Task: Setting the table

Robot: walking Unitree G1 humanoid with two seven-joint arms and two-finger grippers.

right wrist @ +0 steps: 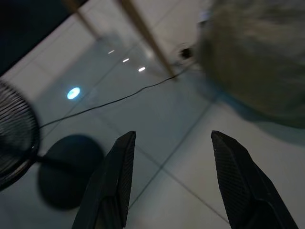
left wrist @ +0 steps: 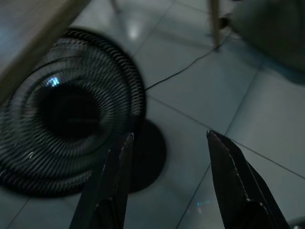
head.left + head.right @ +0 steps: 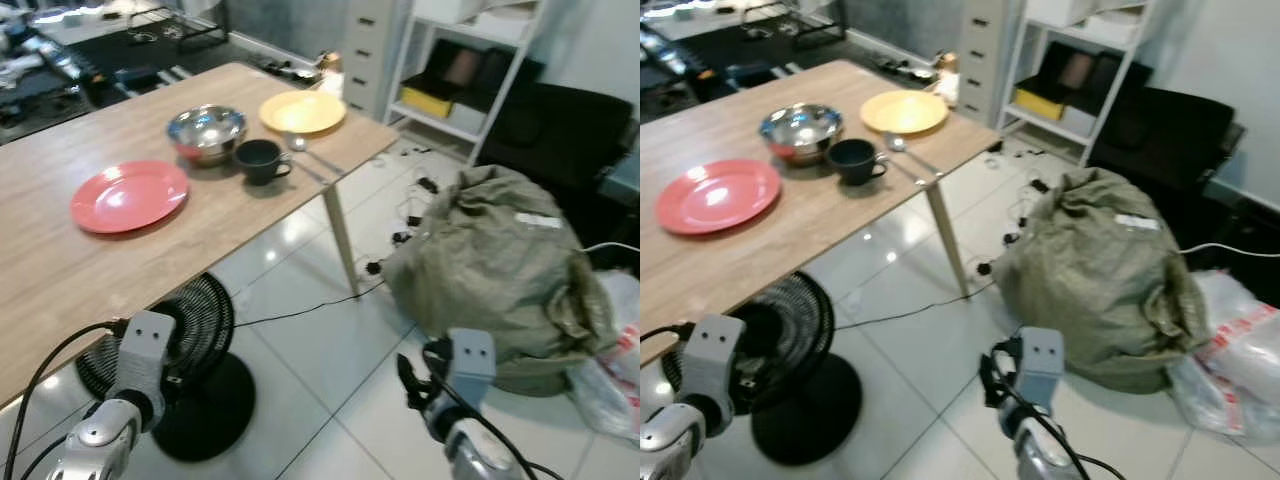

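Two plates (image 3: 130,195) – one bowl (image 3: 206,132), one cup (image 3: 260,160)

Your left arm (image 3: 125,400) sits in the lower left of the head view, your right arm (image 3: 460,400) low and right of centre, both reaching forward. In the wrist views your left gripper (image 2: 167,157) and right gripper (image 1: 171,157) each have their fingers spread apart, holding nothing.
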